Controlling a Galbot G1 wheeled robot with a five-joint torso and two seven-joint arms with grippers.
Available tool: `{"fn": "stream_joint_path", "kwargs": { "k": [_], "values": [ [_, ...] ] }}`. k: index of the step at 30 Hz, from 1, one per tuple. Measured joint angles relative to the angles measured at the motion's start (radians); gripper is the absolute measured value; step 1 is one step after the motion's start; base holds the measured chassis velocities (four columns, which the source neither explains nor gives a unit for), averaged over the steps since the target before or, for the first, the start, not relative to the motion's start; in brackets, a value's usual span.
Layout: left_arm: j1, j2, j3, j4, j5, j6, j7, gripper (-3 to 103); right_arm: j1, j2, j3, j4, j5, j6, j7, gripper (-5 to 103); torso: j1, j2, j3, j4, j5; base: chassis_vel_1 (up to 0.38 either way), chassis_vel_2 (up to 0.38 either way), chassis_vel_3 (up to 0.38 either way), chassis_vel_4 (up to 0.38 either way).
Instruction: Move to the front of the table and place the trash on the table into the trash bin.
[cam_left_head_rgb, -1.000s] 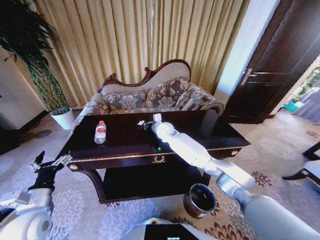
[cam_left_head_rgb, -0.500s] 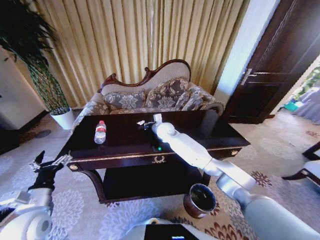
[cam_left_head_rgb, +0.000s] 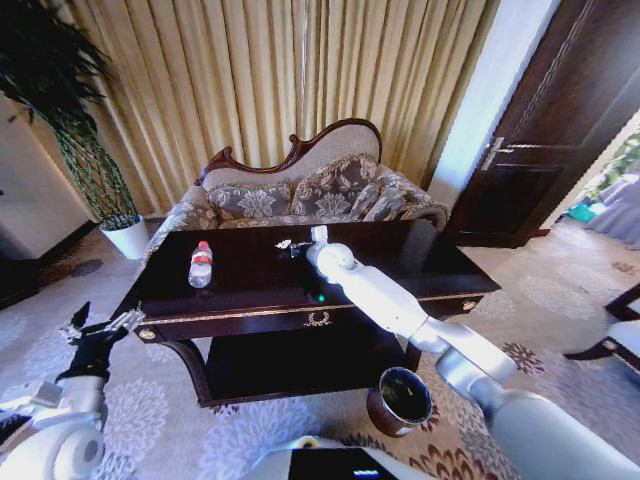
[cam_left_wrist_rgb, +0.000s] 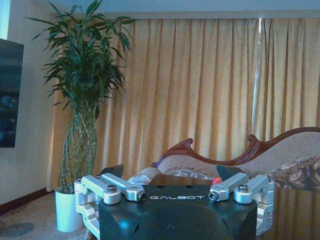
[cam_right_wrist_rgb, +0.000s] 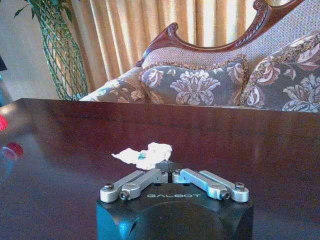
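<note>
The dark glossy table (cam_left_head_rgb: 250, 295) stands in front of me. My right arm reaches across it, and my right gripper (cam_left_head_rgb: 299, 247) (cam_right_wrist_rgb: 168, 166) is shut on the edge of a white crumpled paper scrap (cam_right_wrist_rgb: 143, 153) (cam_left_head_rgb: 283, 244), which sticks out from the fingertips just over the tabletop. A small clear bottle (cam_left_head_rgb: 201, 264) with a red cap lies on the table's left part. The round trash bin (cam_left_head_rgb: 400, 398) sits on the carpet by the table's front right leg. My left gripper (cam_left_head_rgb: 97, 330) (cam_left_wrist_rgb: 170, 172) hangs open low at the left, off the table.
A patterned sofa (cam_left_head_rgb: 300, 195) stands right behind the table. A tall plant in a white pot (cam_left_head_rgb: 128, 238) is at the back left, and a dark door (cam_left_head_rgb: 540, 150) at the right. Patterned carpet surrounds the table.
My right arm has barely moved over the table. The left arm, bottle and bin have not moved.
</note>
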Motion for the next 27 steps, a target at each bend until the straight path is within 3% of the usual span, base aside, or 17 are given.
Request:
{"fn": "stream_joint_path", "kwargs": {
  "k": [14, 27],
  "values": [
    [-0.002, -0.003, 0.0, 0.004, -0.002, -0.003, 0.001, 100, -0.007, -0.033, 0.024, 0.028, 0.001, 0.008, -0.03, 0, 0.0, 0.0, 0.0, 0.0, 0.0001, 0.0, 0.0, 0.0, 0.0],
    [-0.011, -0.001, 0.003, 0.012, -0.004, -0.005, 0.001, 100, -0.06, -0.169, 0.132, 0.137, -0.036, 0.048, -0.003, 0, 0.0, 0.0, 0.0, 0.0, 0.0002, 0.0, 0.0, 0.0, 0.0]
  ]
}}
